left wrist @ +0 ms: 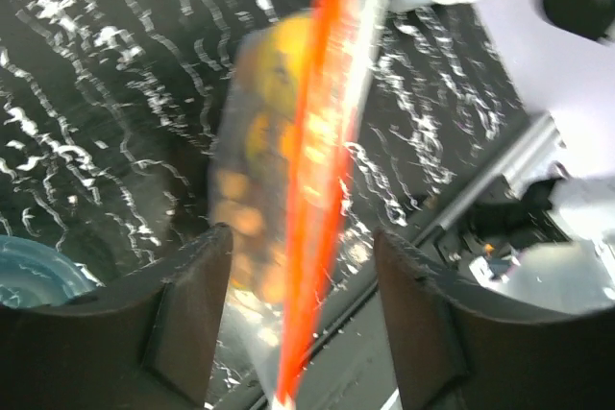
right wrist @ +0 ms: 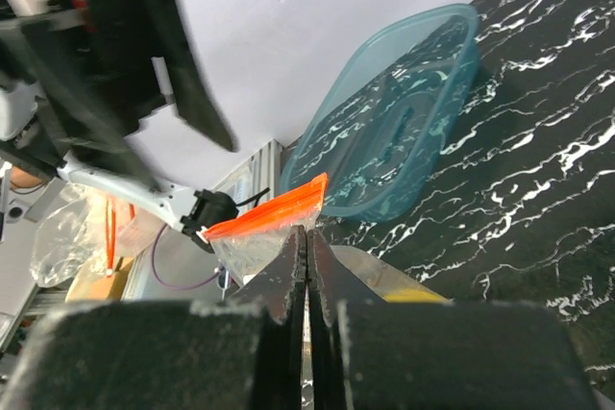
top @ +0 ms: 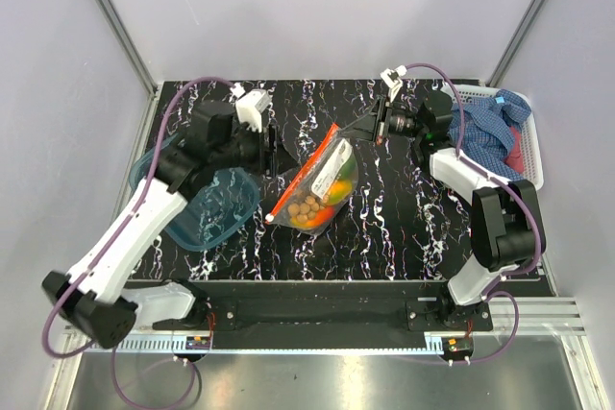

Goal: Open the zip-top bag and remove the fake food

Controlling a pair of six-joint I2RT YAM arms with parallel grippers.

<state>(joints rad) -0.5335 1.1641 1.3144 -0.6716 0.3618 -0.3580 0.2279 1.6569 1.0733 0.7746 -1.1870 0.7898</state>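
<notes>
Black marbled table (top: 404,228), blue tub (top: 207,213) on its left part; every place here is given from the tub.

The zip-top bag (top: 322,180) is just right of the tub, near its right edge. I can't tell whether they touch. The bag's orange-red zip strip (top: 303,177) runs on a slant. Its near end is close to the tub's near right corner and its far end is further right and further back.

The fake food (top: 317,204) is all inside the bag, on the side of the strip away from the tub. I see tan balls, something orange and something yellow-green.

The left gripper (top: 276,153) is by the tub's far right corner, between tub and bag. Its claw is spread, and in the left wrist view the strip (left wrist: 317,160) passes through the gap between the two fingers (left wrist: 192,314). That view is blurred and no finger is clearly touching the strip.

The right gripper (top: 363,129) is beyond the bag from the tub, at the strip's far end. Its claw is pressed together, pinching the bag's clear plastic (right wrist: 250,242) just under the strip (right wrist: 269,213), as the right wrist view shows. In that view the tub (right wrist: 404,112) lies past the bag.

I can't tell whether the zip is open or sealed.

A white basket (top: 533,156) holding a blue checked cloth (top: 485,127) is far right of the tub, well apart from the bag.
</notes>
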